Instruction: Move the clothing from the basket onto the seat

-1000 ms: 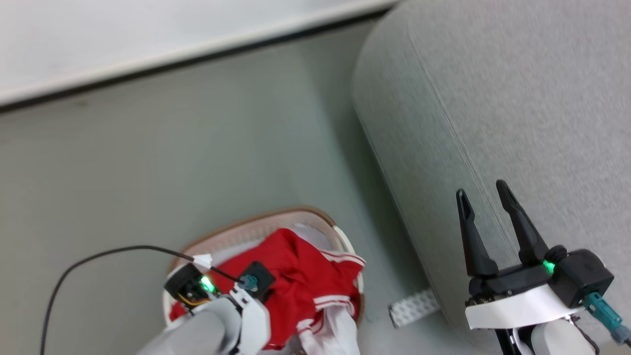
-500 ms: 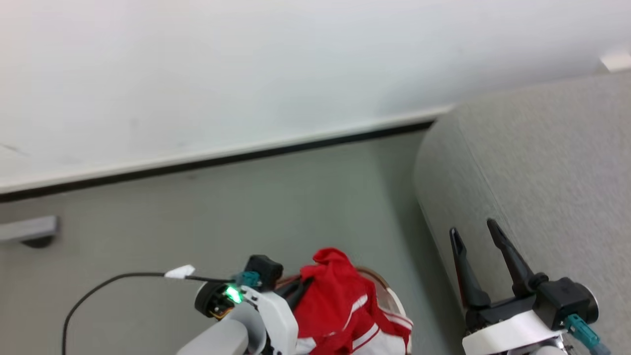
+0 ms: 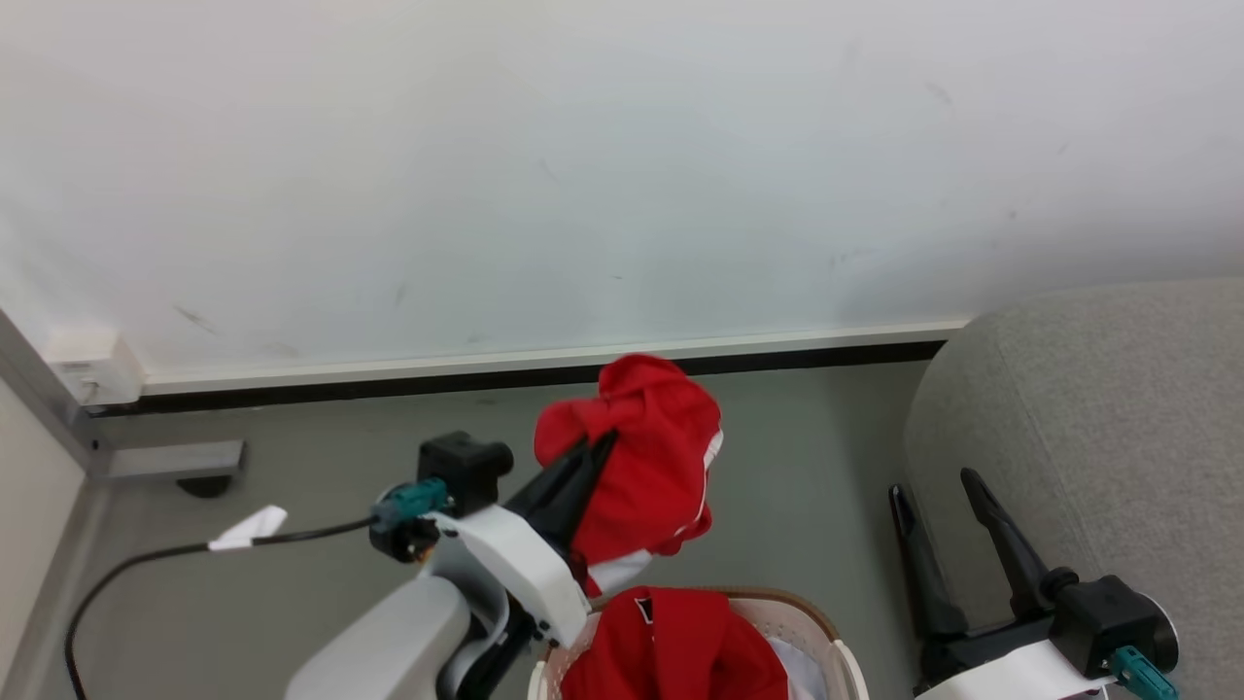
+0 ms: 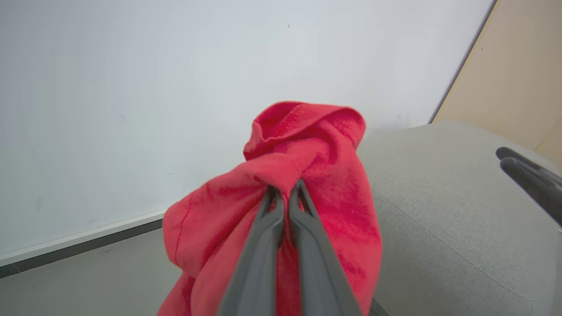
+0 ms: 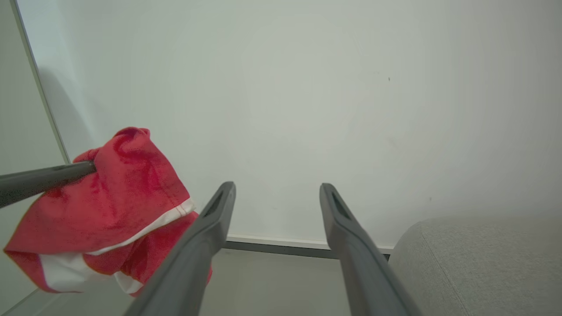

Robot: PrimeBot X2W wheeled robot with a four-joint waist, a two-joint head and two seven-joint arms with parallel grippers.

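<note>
My left gripper is shut on a red garment with white trim, holding it in the air above the basket. In the left wrist view the closed fingers pinch a bunched fold of the red garment. More red clothing lies inside the cream basket with the brown rim at the bottom of the head view. The grey seat rises to the right. My right gripper is open beside the seat's edge, nothing between its fingers. The right wrist view shows the hanging garment at left.
A white wall with a pale skirting board and dark strip runs behind. Grey floor separates basket and seat. A black cable trails from my left wrist. A grey bracket sits at the left wall corner.
My left gripper has lifted a red garment up out of the basket. The head camera has tilted upward, so wall now shows and basket and seat sit lower in view.
</note>
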